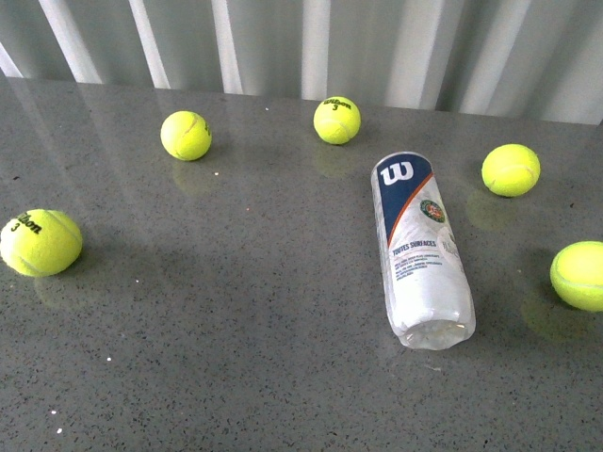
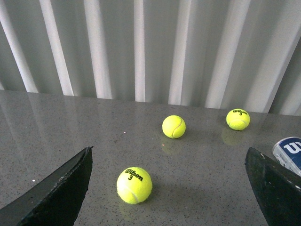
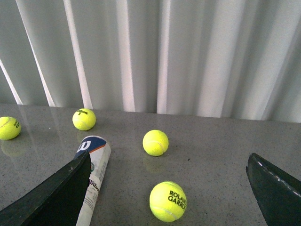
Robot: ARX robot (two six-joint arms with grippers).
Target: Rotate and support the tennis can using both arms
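The tennis can lies on its side on the grey table, right of centre, its navy end with the white "W" pointing away and its clear end toward me. No arm shows in the front view. My left gripper is open and empty, with a Wilson ball between its fingers and only the can's navy end showing beside one finger. My right gripper is open and empty. The can lies partly behind one finger, and a Roland Garros ball sits between the fingers.
Several yellow tennis balls lie around the can: one at the far left, two at the back, two on the right. A white pleated curtain closes off the table's far edge.
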